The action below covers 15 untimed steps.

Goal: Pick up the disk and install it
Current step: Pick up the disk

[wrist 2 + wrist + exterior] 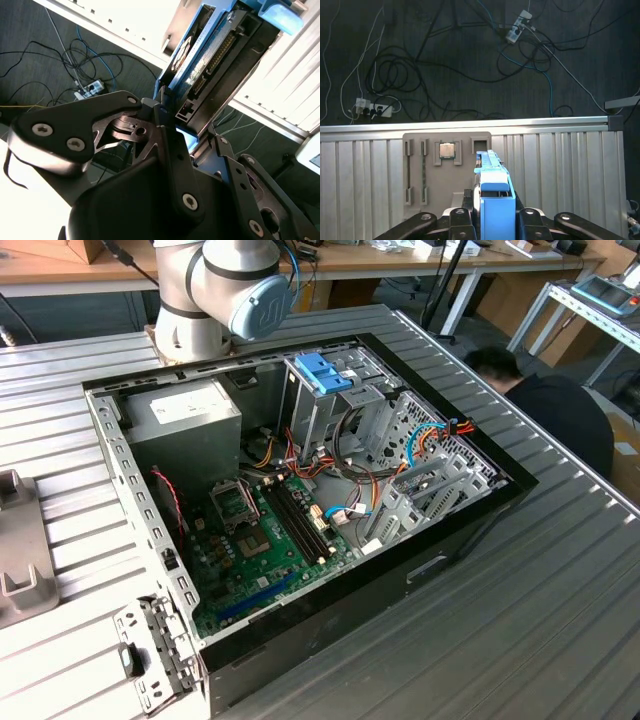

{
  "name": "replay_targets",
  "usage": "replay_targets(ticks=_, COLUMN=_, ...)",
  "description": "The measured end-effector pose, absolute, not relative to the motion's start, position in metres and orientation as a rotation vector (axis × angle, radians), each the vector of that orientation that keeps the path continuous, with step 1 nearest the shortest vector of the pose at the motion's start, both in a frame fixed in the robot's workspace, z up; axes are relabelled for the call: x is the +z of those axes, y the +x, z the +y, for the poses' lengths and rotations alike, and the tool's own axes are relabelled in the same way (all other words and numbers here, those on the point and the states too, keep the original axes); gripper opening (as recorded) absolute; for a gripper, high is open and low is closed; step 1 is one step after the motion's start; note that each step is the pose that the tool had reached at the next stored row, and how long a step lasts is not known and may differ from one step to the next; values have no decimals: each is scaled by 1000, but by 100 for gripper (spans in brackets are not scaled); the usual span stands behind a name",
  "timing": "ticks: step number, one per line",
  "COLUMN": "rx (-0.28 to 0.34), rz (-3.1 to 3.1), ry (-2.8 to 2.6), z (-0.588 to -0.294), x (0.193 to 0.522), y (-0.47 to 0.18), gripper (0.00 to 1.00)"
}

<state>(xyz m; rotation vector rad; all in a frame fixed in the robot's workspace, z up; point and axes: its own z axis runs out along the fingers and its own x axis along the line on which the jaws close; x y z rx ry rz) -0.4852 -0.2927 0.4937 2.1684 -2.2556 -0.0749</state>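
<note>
- Gripper (495, 220) clenched on the disk (496, 197); black fingers (461, 220) press on either side of its lt-blue carrier, seen in both wrist views.
- Disk sticks out edge-on from gripper. Second wrist view shows grey metal body w/ connector row, blue tab at far end.
- Disk is out of the computer case (470, 530), over the ribbed desk (570, 175) near its edge.
- Disk's far end lines up w/ grey fixture plate (415, 170) on desk; well clear above it.
- Chip (446, 150) sits in one plate pocket, just beside disk tip in first wrist view.
- Past desk edge: dark floor, loose cables (470, 65), power strip (370, 107).
- Ext. view: case lies open on desk, motherboard (270, 530) up.
- Drive cage (345, 415) w/ blue latch (325, 372) on top; arm (215, 290) behind case.
- Person (560, 410) in dark top low beside desk, exterior view's right.
</note>
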Motion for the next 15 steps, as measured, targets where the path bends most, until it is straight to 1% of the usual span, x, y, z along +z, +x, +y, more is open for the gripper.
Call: replay_targets(ticks=15, rx=-75, rz=-2256, ry=2168, z=-293, x=498, y=-485, gripper=37)
